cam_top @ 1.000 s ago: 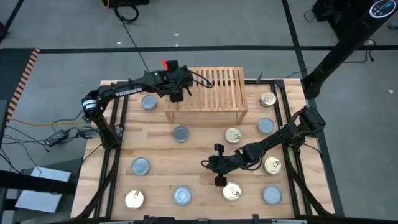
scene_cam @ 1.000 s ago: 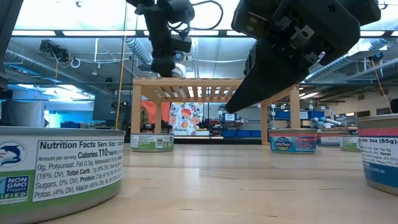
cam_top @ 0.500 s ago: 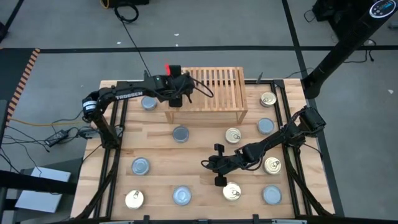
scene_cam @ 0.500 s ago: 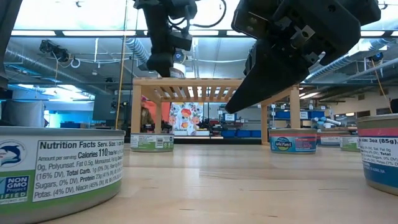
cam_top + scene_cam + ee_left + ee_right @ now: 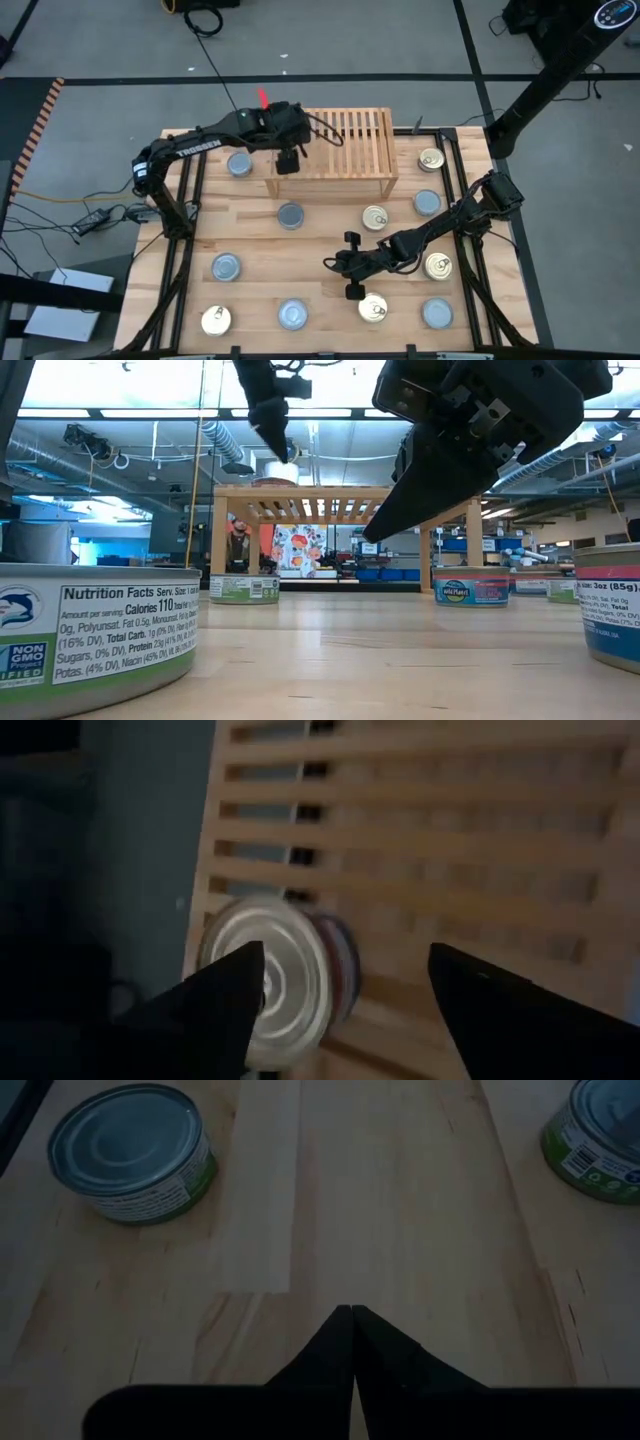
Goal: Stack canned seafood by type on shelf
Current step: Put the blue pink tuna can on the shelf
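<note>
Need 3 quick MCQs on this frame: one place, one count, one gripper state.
1. Where is the left gripper?
A. Over the shelf, at its left end
B. Over the tabletop's near edge
C. Off the table

2. How many gold-top tins stand on the tabletop?
A. 2
B. 5
C. 9

3. What state is the right gripper in?
A. Open
B. Shut, empty
C. Shut on a tin

Answers:
1. A: the left wrist view shows slats and a silver-top tin below it.
2. B: the high view shows five.
3. B: its fingertips meet over bare wood.
</note>
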Motion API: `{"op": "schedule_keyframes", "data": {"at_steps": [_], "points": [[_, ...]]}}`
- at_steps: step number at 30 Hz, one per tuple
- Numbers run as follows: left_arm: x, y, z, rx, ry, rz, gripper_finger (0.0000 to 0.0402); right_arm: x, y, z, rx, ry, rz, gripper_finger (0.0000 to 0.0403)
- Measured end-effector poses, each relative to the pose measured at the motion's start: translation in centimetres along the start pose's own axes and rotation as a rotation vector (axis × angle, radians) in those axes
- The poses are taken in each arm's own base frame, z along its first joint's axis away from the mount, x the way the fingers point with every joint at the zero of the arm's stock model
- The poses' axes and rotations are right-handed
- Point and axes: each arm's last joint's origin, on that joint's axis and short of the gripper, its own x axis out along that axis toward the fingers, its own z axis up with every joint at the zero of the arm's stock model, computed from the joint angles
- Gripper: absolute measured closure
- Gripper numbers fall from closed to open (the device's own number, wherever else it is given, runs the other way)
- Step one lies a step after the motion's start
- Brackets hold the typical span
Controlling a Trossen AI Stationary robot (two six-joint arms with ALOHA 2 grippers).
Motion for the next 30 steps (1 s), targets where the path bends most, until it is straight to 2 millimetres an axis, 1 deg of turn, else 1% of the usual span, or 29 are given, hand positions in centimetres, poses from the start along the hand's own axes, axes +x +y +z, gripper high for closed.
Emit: {"op": "schedule_keyframes", "data": {"at_steps": [2, 4, 7, 10, 11, 13, 15, 18, 24, 30], "points": [[-0.2, 0.9, 0.0, -0.052, -0.015, 0.001, 0.0141, 0.0, 0.1, 0.0, -0.001, 0.000, 0.001, 0.0382], [-0.1, 1.5, -0.2, -0.070, -0.002, 0.014, 0.0178, 0.0, 0.1, 0.0, -0.002, 0.000, 0.002, 0.0383], [0.2, 2.1, -0.5, -0.084, 0.012, 0.024, 0.0260, 0.0, 0.1, 0.0, -0.003, 0.000, 0.002, 0.0385], [0.7, 2.6, -0.5, -0.106, -0.014, 0.024, 0.0361, 0.0, 0.1, 0.0, -0.004, 0.000, 0.002, 0.0387], [0.9, 2.9, -0.6, -0.118, -0.030, 0.006, 0.0380, 0.0, 0.1, 0.0, -0.004, 0.000, 0.002, 0.0388], [1.2, 3.7, -0.7, -0.151, -0.072, -0.050, 0.0390, 0.0, 0.1, 0.0, -0.004, 0.001, 0.002, 0.0388], [1.5, 4.4, -1.1, -0.175, -0.077, -0.097, 0.0396, 0.0, 0.1, 0.0, -0.005, 0.001, 0.001, 0.0387], [1.9, 4.8, -1.4, -0.184, -0.049, -0.086, 0.0398, 0.0, 0.1, -0.1, -0.005, 0.001, 0.002, 0.0385], [2.2, 4.8, -1.5, -0.179, -0.028, -0.070, 0.0399, 0.0, 0.1, -0.1, -0.007, 0.003, 0.001, 0.0389], [4.3, 4.2, -1.5, -0.167, 0.013, -0.067, 0.0400, 0.0, 0.1, -0.1, -0.009, 0.009, -0.002, 0.0385]]}}
